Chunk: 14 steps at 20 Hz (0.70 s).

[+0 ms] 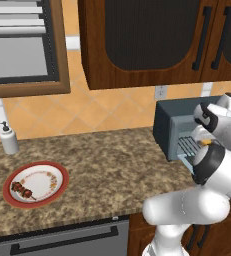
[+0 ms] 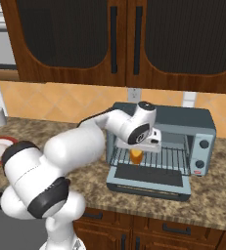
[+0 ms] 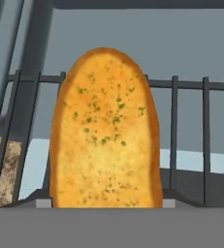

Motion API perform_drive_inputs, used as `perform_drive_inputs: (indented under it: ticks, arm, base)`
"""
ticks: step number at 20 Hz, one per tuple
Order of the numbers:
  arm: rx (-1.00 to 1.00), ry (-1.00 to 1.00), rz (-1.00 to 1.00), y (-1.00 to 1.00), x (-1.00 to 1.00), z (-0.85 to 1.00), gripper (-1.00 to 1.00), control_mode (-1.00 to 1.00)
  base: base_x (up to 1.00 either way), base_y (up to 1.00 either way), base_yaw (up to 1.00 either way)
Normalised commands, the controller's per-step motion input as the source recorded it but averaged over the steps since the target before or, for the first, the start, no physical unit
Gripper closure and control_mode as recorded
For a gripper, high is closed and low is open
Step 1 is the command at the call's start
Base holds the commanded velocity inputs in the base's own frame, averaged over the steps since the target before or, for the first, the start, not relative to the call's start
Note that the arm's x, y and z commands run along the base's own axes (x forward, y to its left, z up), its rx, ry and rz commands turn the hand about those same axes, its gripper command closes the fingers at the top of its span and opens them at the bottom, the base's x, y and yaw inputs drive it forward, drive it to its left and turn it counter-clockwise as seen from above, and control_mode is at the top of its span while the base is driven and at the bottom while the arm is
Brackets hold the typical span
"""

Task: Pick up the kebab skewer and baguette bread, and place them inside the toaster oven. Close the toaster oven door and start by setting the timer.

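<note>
**Now: baguette bread at the oven mouth, skewer on its plate**

Here the pincer (image 2: 137, 155) reaches into the open toaster oven (image 2: 202, 128), which stands at the right end of the counter (image 1: 112, 160) against the tiled back wall. Its fingers pinch the baguette bread (image 3: 106, 131), a golden, herb-flecked loaf seen on end in the hand view, with the bars of the wire rack (image 3: 188, 121) behind it. From the right base view the bread hangs just over the front of the rack. The toaster oven door (image 2: 151, 179) lies folded down flat toward the counter's front edge. Well apart, near the counter's left front edge, the kebab skewer (image 1: 22, 190) lies on a red-rimmed plate (image 1: 54, 192). A soap dispenser (image 1: 8, 137) stands at the back left.
</note>
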Motion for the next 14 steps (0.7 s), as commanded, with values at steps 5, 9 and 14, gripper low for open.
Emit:
perform_drive_inputs:
  ticks: [5,9,14]
  arm:
    - [0.0,0.0,-0.01,0.1,0.0,-0.23,1.0,-1.0]
    - [0.0,0.0,-0.04,0.38,0.0,-0.49,1.0,-1.0]
    - [0.0,-0.01,-0.04,0.19,-0.01,-0.41,1.0,-1.0]
  base:
    - [0.0,0.0,0.0]
    - [0.0,0.0,0.0]
    - [0.0,0.0,0.0]
